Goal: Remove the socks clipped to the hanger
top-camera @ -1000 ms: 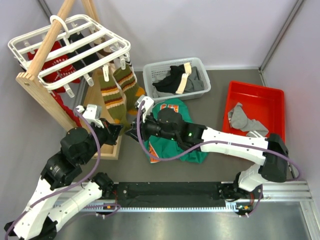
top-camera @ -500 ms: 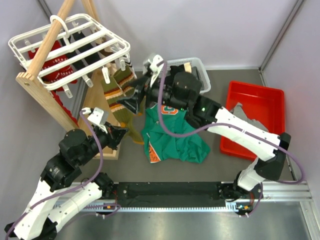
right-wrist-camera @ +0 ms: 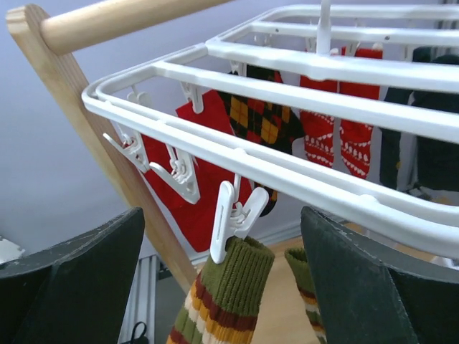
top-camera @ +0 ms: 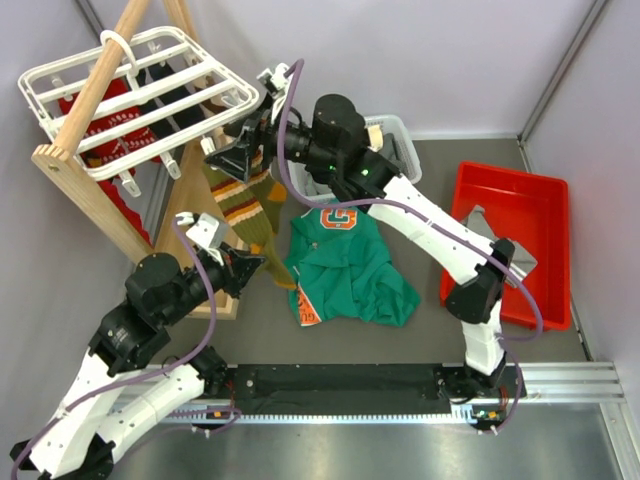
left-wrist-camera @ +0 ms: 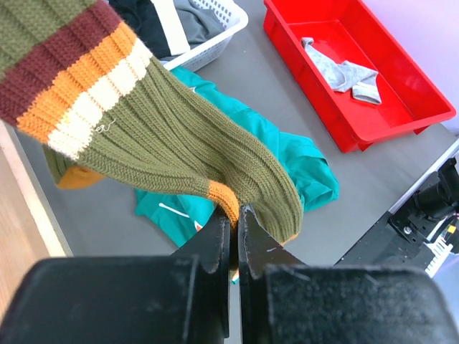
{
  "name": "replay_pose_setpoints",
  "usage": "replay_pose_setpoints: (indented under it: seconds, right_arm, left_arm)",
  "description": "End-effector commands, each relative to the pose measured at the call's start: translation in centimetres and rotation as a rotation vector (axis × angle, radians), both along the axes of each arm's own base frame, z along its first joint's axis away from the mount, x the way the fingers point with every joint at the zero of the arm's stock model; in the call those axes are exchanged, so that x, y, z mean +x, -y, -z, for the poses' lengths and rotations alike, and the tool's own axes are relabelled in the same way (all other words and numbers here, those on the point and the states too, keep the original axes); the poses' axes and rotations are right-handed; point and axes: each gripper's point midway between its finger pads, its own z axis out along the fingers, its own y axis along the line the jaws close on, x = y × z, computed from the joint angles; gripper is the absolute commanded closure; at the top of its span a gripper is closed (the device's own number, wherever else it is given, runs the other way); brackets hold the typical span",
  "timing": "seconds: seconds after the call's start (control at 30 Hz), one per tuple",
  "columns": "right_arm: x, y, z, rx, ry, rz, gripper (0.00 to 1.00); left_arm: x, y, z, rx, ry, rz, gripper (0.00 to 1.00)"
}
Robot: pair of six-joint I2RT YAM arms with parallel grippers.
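The left gripper point(left-wrist-camera: 233, 215) has its jaws pinched tight on the heel of an olive-green ribbed sock with brown, orange and cream stripes point(left-wrist-camera: 179, 150). The sock's cuff hangs from a small white clip point(right-wrist-camera: 231, 218) under the white plastic slatted hanger point(right-wrist-camera: 287, 172). The right gripper point(top-camera: 228, 152) has its jaws spread wide either side of that clip, seemingly not touching it.

Hardly any legible text: the only candidate is the orange-and-white print on the green shirt point(top-camera: 352, 276) in the top view, only partly readable, with what looks like a large 'G' on the chest.
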Motion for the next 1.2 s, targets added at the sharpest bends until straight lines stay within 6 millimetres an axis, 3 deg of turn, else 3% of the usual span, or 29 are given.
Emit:
replay_pose_setpoints:
  seconds: [0.0, 0.37, 0.5, 0.67, 0.9, 1.0, 1.07, 1.1, 1.17]
  right_arm:
    - [-0.6, -0.5, -1.9, 0.058, 0.023, -0.052, 0.11]
    - [0.6, -2.3, -0.6, 0.106, -0.058, -0.067, 0.09]
    - [0.4, -2.5, -0.9, 0.133, -0.073, -0.087, 0.12]
    - [-0.3, -2.4, -1.9, 0.177, -0.069, -0.126, 0.22]
    - [-1.2, -1.8, -3.0, 0.216, -0.091, -0.161, 0.23]
    - [-1.2, -1.9, -3.0, 0.221, -0.102, -0.164, 0.34]
    - [-1.2, -1.8, -3.1, 0.227, -0.108, -0.160, 0.56]
    - [-1.1, -1.7, -3.2, 0.236, -0.111, -0.154, 0.73]
    - [-0.9, -1.9, -2.8, 0.233, -0.119, -0.146, 0.87]
  left_arm:
    - [0.3, 0.9, -1.5, -0.029, 0.059, 0.037, 1.00]
    - [0.0, 1.2, -1.7, -0.016, 0.051, 0.062, 1.00]
    - [0.0, 1.2, -1.4, -0.011, 0.044, 0.065, 1.00]
    - [0.0, 1.3, -1.2, -0.017, 0.044, 0.064, 1.00]
    - [0.0, 1.2, -1.0, -0.018, 0.046, 0.059, 1.00]
    - [0.1, 1.2, -0.9, -0.015, 0.047, 0.060, 1.00]
    - [0.1, 1.2, -0.8, -0.013, 0.044, 0.061, 1.00]
    - [0.1, 1.2, -0.8, -0.014, 0.045, 0.061, 1.00]
    - [0.1, 1.3, -0.7, -0.016, 0.044, 0.066, 1.00]
